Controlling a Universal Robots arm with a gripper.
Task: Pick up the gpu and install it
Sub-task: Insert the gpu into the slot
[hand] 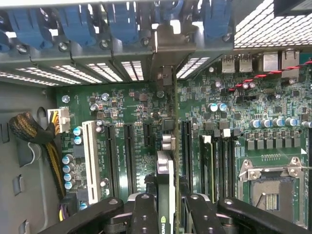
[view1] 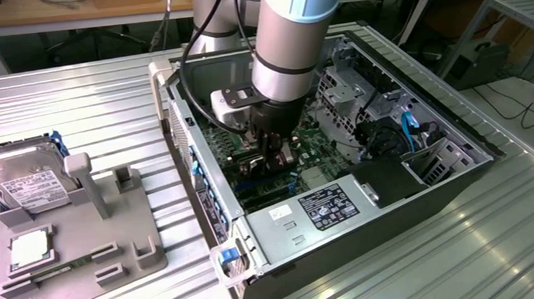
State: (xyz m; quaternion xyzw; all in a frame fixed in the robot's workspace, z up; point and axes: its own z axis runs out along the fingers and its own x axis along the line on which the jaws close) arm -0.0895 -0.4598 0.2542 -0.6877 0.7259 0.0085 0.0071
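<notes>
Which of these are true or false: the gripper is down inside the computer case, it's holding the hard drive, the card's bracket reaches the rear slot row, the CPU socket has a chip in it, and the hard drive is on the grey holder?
1. The gripper is inside the computer case. True.
2. It holds the hard drive. False: it grips the gpu edge-on over the motherboard.
3. The gpu's bracket reaches the rear slot row. True.
4. The CPU socket holds a chip. False: it looks empty.
5. The hard drive sits on the grey holder. True.
</notes>
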